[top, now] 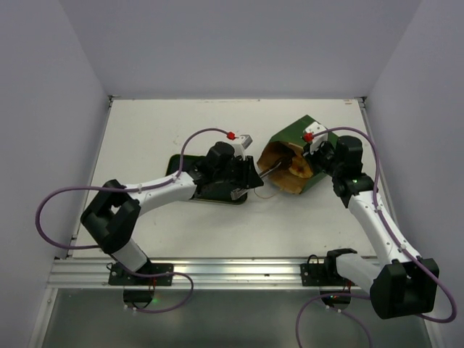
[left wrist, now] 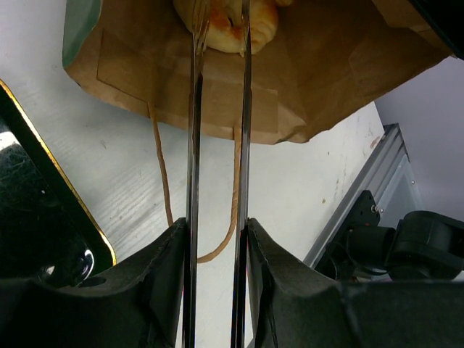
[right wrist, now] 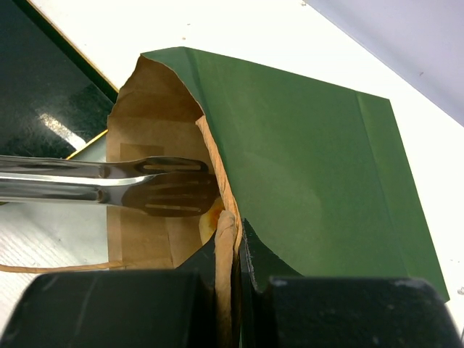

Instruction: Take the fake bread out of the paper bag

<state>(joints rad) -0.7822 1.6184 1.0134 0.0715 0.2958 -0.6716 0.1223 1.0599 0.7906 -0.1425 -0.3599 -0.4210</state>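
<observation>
Left wrist view, left claw: closed on the tongs, one finger pressing each metal arm from the outside.
Tongs: they ran straight out from the claw with a narrow gap between the arms, and their slotted tips were inside the bag's mouth.
Bread: one yellow-orange piece with a reddish patch showed, lying inside the bag on the brown paper with both tong tips in front of it. Whether the tips squeezed it could not be told.
Right wrist view, right claw: clamped together on the bag's rim at the edge of the mouth, the paper pinched between the fingers.
Bag: it lay tipped on its side on the table, dark green outside and brown inside, with the mouth turned toward the left arm.
Handle: a thin string hung from the lower rim and looped over the table beneath the tongs.
Tray: dark with a gold edge, it sat beside the left claw, near the bag's mouth but apart from it.
Table: white, it carried the bag and tray.
</observation>
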